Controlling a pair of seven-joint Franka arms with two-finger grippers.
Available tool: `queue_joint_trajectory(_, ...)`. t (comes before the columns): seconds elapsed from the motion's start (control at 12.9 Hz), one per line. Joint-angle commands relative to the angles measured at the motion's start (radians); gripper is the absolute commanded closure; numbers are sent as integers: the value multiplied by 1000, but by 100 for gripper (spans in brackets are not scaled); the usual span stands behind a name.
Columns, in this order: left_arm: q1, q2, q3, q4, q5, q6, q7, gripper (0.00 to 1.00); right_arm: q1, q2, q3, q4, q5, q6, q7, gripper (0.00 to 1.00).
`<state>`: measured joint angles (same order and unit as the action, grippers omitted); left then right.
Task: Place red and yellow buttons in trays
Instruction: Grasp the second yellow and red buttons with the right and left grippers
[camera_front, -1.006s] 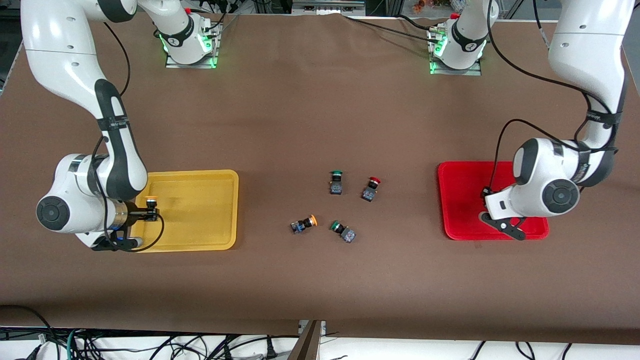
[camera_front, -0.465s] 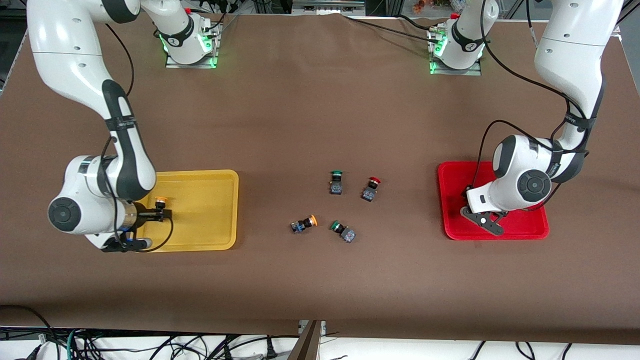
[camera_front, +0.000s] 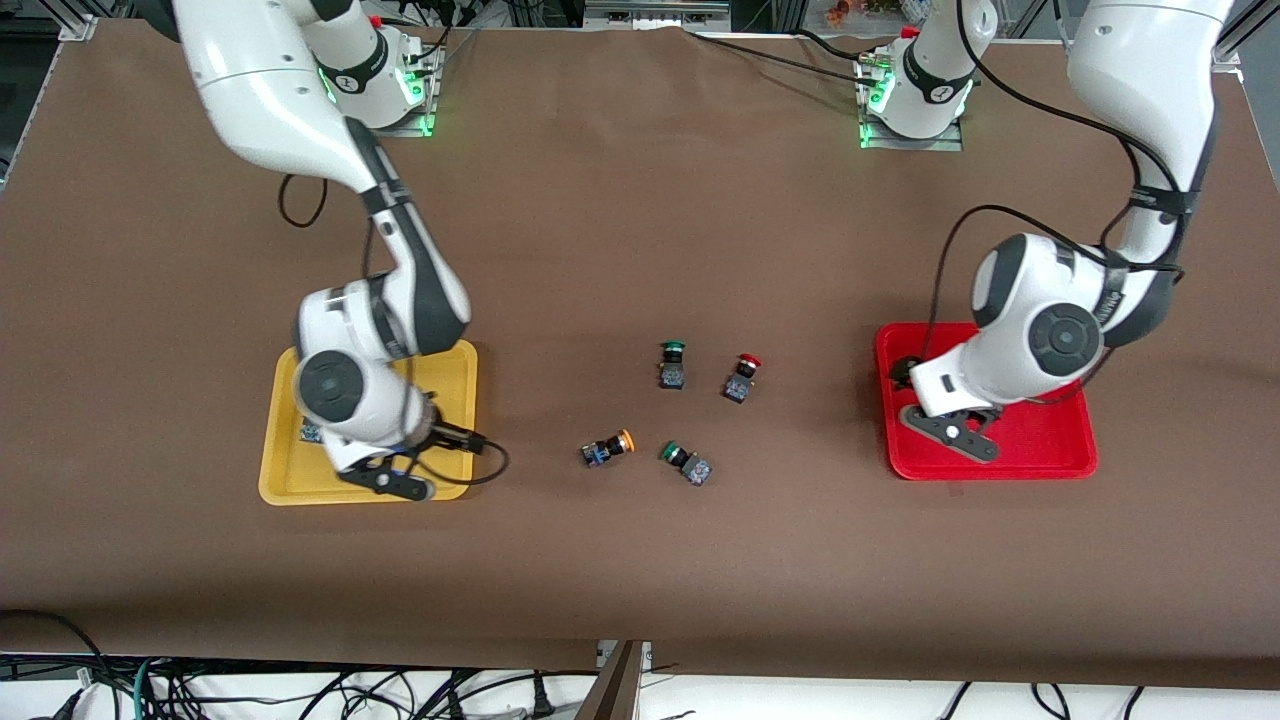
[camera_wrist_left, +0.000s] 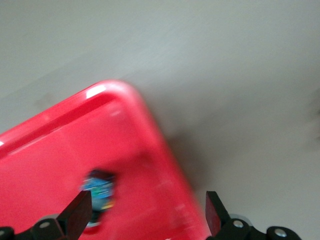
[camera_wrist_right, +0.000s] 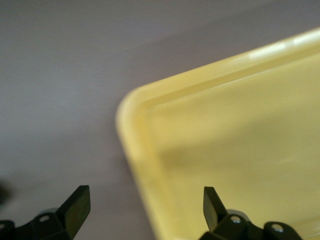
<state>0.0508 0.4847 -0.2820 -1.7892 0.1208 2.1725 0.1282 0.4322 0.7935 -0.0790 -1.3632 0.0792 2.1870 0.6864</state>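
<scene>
Yellow tray (camera_front: 290, 485) at 9 o'clock from the loose switches, toward the right arm's end of the table. One button base (camera_front: 312, 432) in it, bluish, mostly hidden under the arm; cap colour not readable. Probably the first yellow one, already delivered.

Right gripper (camera_wrist_right: 142, 206) over the tray's corner rim on the side facing the loose switches. Fingers spread wide, nothing between them, touching nothing. Likely bound for the next pick.

Mid-table, four loose switches:
- yellow-orange button (camera_front: 608, 448) lying on its side, at 9 o'clock of the nearer green-capped switch (camera_front: 685, 463)
- red button (camera_front: 742, 378) at 3 o'clock of the other green-capped switch (camera_front: 673, 365)

Green ones not part of the job, so best left alone. Tight spacing, so a risk of nudging a green neighbour on approach.

Red tray (camera_front: 1050, 455) at 3 o'clock from the cluster. Button in red tray (camera_wrist_left: 100, 192) near a corner, bluish base showing.

Left gripper (camera_wrist_left: 145, 215) over that corner, above the dropped button. Fingers wide apart, empty, clear of the button.

Roughly half done by this count: one red and one yellow-orange remaining on the table.
</scene>
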Motion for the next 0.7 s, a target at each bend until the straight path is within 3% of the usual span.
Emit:
queue_joint_trajectory(0.0,-57,35,-51,59,-17,-13,-206,0,71,53,-13,26,-10,146,270,0)
queue_joint_trajectory(0.15,-139,87,-48,79,-3,44,-356,0,98,84,-11,83,-9,172,341,0)
queue_joint_trajectory(0.31,-187,129,-42,77,22,117,-464,0,129,162,-13,211,-9,166,433,0)
queue_joint_trajectory(0.62,-232,196,-42,76,54,249,-504,0,164,257,-15,325,-9,177,502,0)
